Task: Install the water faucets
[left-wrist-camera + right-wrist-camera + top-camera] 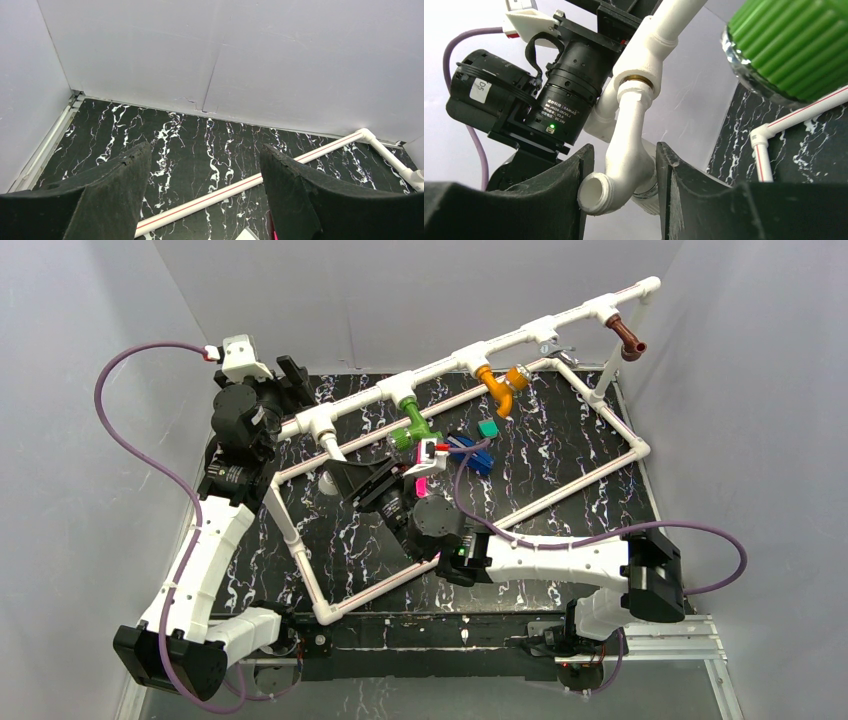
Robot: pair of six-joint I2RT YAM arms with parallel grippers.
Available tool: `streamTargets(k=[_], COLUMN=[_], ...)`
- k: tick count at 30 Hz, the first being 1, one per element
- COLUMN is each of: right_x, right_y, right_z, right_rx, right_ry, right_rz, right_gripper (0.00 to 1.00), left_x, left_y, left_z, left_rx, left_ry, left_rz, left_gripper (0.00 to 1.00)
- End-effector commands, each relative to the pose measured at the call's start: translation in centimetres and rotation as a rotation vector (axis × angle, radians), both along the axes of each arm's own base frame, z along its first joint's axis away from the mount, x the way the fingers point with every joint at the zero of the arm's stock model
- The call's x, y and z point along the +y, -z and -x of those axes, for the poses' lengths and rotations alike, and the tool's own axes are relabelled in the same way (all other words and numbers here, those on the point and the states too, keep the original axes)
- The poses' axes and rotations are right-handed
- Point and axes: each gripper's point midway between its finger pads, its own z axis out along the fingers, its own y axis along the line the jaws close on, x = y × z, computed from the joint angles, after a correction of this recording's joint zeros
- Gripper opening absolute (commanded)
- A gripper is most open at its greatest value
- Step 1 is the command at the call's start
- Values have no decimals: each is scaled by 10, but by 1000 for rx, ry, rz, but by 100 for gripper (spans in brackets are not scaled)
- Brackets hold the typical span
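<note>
Pipe frame [440,368] runs just above the right end effector [624,148], which is clamped on the white faucet [630,120] – its neck meets the tee [651,40] directly overhead. I'd twist slowly and keep that neck in line with the tee so it doesn't cross-thread. Left end effector [205,147] – wide open, empty – could brace the frame nearby.

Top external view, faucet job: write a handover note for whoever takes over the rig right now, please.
Left gripper: open, empty. Right gripper: fingers flank the bent white plastic faucet; grip unclear. Green plastic faucet, orange plastic faucet and brown plastic faucet hang from tees on the long white pipe frame; the white one sits in the leftmost tee. Done: four seated. To do: check white's tightness, release. The tee between orange and brown holds a silver metal faucet.
</note>
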Motion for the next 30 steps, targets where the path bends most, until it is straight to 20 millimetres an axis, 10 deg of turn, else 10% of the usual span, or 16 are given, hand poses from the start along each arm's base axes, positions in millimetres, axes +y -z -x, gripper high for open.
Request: streamTargets(k=[1, 8, 20, 30], right_x=[-42, -42, -48, -61], right_y=[-72, -72, -78, -89], right_z=[-11, -10, -1, 6], right_rx=[184, 101, -166, -408], right_ry=[8, 29, 40, 48], right_rz=[-464, -342, -40, 253], right_gripper=[1, 1, 80, 89], left_x=[21, 21, 20, 21], left_y=[179, 181, 181, 182], left_z=[29, 29, 29, 29], left_rx=[582, 589, 591, 594], left_ry=[-52, -50, -50, -52], left_rz=[-124, -126, -127, -129], left_gripper=[77, 77, 77, 77])
